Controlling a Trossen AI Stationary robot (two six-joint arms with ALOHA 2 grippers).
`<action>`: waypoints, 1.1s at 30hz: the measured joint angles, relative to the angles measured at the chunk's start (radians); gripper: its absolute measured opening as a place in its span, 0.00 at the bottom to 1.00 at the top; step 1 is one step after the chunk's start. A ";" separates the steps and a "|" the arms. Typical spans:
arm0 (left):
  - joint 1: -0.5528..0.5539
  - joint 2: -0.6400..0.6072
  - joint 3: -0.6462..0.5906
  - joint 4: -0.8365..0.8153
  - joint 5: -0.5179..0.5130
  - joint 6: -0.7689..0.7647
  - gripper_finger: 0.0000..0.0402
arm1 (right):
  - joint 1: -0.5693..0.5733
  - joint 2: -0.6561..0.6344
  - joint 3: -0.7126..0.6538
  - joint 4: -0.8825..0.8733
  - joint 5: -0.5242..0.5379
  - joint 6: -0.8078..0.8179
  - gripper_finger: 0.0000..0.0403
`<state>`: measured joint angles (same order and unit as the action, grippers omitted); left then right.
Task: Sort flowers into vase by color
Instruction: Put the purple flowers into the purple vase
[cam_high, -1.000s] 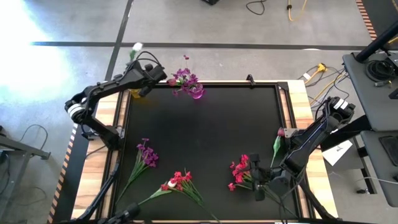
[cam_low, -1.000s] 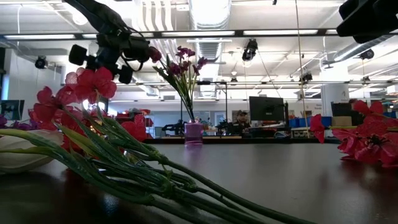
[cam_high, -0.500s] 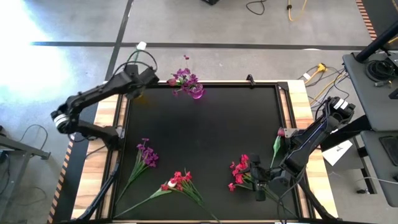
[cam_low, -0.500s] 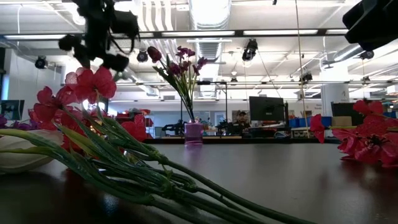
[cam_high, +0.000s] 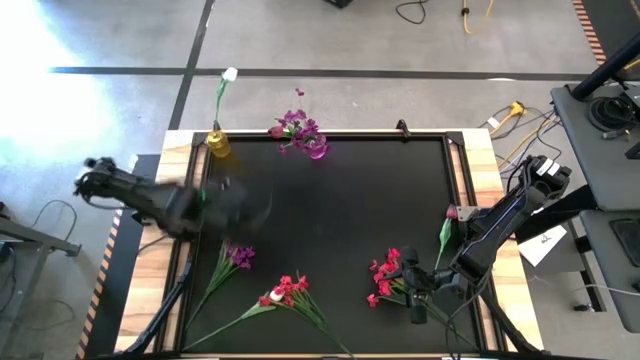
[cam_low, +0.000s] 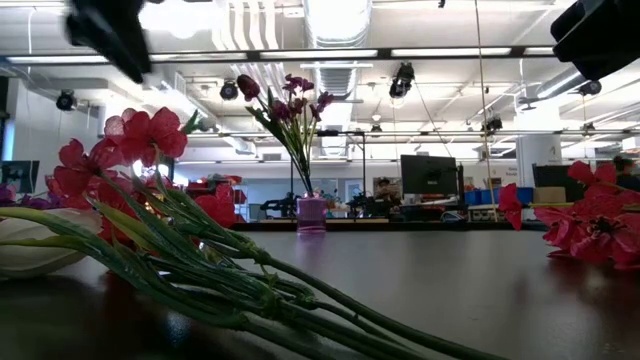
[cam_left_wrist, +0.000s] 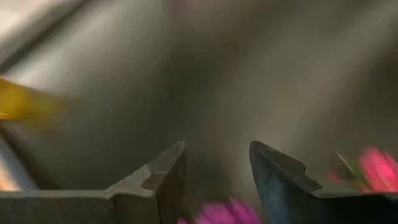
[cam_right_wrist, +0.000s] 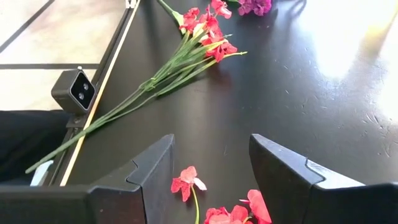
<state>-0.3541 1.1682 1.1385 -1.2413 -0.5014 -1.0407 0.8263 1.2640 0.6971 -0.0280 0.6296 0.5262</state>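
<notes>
A white bloom (cam_high: 229, 74) stands on its stem in a yellow vase (cam_high: 217, 146) at the table's far left corner. Purple sprays (cam_high: 297, 127) stand in a purple vase (cam_high: 318, 150) at the far edge. A purple spray (cam_high: 236, 250) and a red-pink spray (cam_high: 286, 290) lie flat on the black table, near left. My left gripper (cam_high: 245, 207), blurred, hovers just far of the lying purple spray; it is open and empty (cam_left_wrist: 217, 155). My right gripper (cam_high: 415, 300) is open (cam_right_wrist: 211, 155) beside another red-pink spray (cam_high: 388, 275) at the near right. A single pink bud (cam_high: 451, 212) lies by the right edge.
The black table top (cam_high: 340, 210) is bare in its middle. A raised frame (cam_high: 455, 160) runs along its edges, with wooden strips outside it. A small camera block (cam_right_wrist: 77, 89) sits at the near edge by the red-pink spray's stems.
My left gripper has swung fast from the yellow vase at the far left corner toward the near edge and now hovers by the lying purple spray. The white bloom stays upright in the yellow vase. My right arm has kept still.
</notes>
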 joint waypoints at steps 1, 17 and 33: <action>-0.072 0.018 0.000 0.000 0.025 -0.044 0.40 | 0.000 0.000 0.000 0.004 0.000 0.000 0.50; -0.371 0.317 -0.178 0.032 0.502 -0.662 0.53 | -0.045 0.000 0.000 0.011 0.002 -0.005 0.50; -0.291 0.202 -0.528 0.409 0.599 -0.618 0.35 | -0.044 0.002 0.000 -0.007 -0.013 -0.022 0.50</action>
<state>-0.6448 1.3702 0.6100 -0.8321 0.0973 -1.6592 0.7826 1.2655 0.6971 -0.0345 0.6170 0.5043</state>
